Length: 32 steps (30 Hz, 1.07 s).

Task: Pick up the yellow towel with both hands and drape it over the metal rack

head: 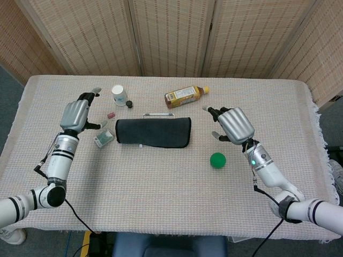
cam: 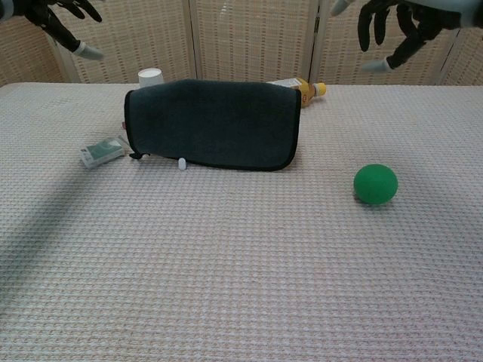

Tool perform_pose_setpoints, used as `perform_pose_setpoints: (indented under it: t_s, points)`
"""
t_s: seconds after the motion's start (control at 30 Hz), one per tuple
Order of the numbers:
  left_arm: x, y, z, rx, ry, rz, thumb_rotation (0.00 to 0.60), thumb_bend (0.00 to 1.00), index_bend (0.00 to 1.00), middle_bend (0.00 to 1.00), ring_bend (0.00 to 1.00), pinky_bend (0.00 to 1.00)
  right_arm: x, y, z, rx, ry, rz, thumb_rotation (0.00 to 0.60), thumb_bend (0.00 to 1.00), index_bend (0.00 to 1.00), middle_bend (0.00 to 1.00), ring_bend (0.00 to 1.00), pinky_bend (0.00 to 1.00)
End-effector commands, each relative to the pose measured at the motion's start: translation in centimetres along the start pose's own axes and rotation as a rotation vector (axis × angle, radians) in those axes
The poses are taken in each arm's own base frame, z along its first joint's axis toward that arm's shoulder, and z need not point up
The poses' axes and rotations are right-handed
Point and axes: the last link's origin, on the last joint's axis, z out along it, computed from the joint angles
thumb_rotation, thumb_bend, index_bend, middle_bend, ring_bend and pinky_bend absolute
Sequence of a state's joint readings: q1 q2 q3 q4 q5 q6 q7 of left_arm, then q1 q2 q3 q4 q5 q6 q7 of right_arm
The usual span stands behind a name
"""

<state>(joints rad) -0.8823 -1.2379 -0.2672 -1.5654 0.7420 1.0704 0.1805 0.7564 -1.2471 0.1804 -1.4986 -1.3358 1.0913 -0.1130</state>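
The only towel in view is dark, nearly black (head: pixel 154 132) (cam: pixel 213 123). It hangs folded over the metal rack, whose bar (head: pixel 157 114) shows just behind it in the head view. One white rack foot (cam: pixel 182 162) peeks out below the towel's front hem. My left hand (head: pixel 75 114) (cam: pixel 56 19) hovers left of the towel, fingers spread and holding nothing. Right of the towel my right hand (head: pixel 233 125) (cam: pixel 400 26) is also raised, with its fingers apart and empty. Neither hand touches the towel.
A green ball (head: pixel 217 159) (cam: pixel 375 183) lies right of the rack, below my right hand. A bottle (head: pixel 185 95) (cam: pixel 306 88) lies behind the rack, with a white cup (head: pixel 119 94) (cam: pixel 151 76) at back left. A small box (head: pixel 103 138) (cam: pixel 103 151) sits by the towel's left end.
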Motion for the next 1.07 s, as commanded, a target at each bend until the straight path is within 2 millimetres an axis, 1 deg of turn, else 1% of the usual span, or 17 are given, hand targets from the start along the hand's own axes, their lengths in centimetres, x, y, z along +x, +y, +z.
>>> perform_pose_setpoints:
  t_s: [0.03, 0.1, 0.23, 0.37, 0.47, 0.6, 0.7, 0.77, 0.87, 0.97, 1.07]
  points:
    - [0.2, -2.4, -4.3, 0.02, 0.017, 0.059, 0.6, 0.24, 0.15, 0.23, 0.16, 0.39, 0.0, 1.6, -4.9, -0.035, -0.037, 0.009, 0.6, 0.26, 0.22, 0.39, 0.32, 0.46]
    - [0.4, -3.4, -6.2, 0.048, 0.02, 0.082, 0.6, 0.24, 0.16, 0.23, 0.16, 0.39, -0.1, 2.1, -7.0, -0.059, -0.049, 0.02, 0.6, 0.26, 0.22, 0.34, 0.27, 0.42]
    - [0.6, -5.4, -9.7, 0.098, 0.054, 0.118, 0.6, 0.24, 0.17, 0.23, 0.16, 0.39, -0.5, 2.9, -10.9, -0.1, -0.066, 0.037, 0.6, 0.26, 0.21, 0.29, 0.23, 0.38]
    - [0.3, -7.4, -13.5, 0.131, 0.08, 0.16, 0.6, 0.24, 0.17, 0.23, 0.16, 0.38, -0.9, 4.1, -14.7, -0.159, -0.069, 0.049, 0.6, 0.26, 0.15, 0.23, 0.19, 0.32]
    - [0.0, -8.4, -15.8, 0.135, 0.113, 0.167, 0.6, 0.24, 0.17, 0.23, 0.16, 0.36, -1.4, 4.9, -16.8, -0.203, -0.078, 0.059, 0.6, 0.26, 0.13, 0.2, 0.16, 0.29]
    - [-1.1, -9.8, -19.5, 0.159, 0.137, 0.231, 0.6, 0.24, 0.18, 0.23, 0.16, 0.35, -2.1, 5.7, -19.6, -0.257, -0.075, 0.088, 0.6, 0.26, 0.13, 0.19, 0.16, 0.28]
    - [-1.9, -10.2, -21.8, 0.164, 0.135, 0.256, 0.6, 0.24, 0.18, 0.23, 0.16, 0.34, -2.6, 6.0, -21.3, -0.302, -0.068, 0.101, 0.6, 0.26, 0.13, 0.19, 0.16, 0.28]
    - [-2.3, -10.3, -23.0, 0.169, 0.14, 0.257, 0.6, 0.24, 0.18, 0.23, 0.16, 0.34, -3.0, 6.1, -22.2, -0.334, -0.071, 0.119, 0.6, 0.26, 0.13, 0.19, 0.16, 0.28]
    - [-2.7, -10.4, -24.3, 0.186, 0.136, 0.255, 0.6, 0.24, 0.18, 0.23, 0.16, 0.34, -3.5, 6.4, -23.3, -0.372, -0.083, 0.129, 0.6, 0.26, 0.13, 0.19, 0.16, 0.28]
    - [-2.8, -10.3, -24.9, 0.197, 0.148, 0.231, 0.6, 0.24, 0.18, 0.23, 0.17, 0.34, -3.6, 6.5, -24.0, -0.405, -0.081, 0.144, 0.6, 0.26, 0.13, 0.18, 0.16, 0.28]
    - [-2.8, -10.4, -25.0, 0.197, 0.157, 0.227, 0.6, 0.24, 0.18, 0.23, 0.16, 0.34, -3.6, 6.7, -24.3, -0.423, -0.075, 0.153, 0.6, 0.26, 0.13, 0.18, 0.16, 0.28]
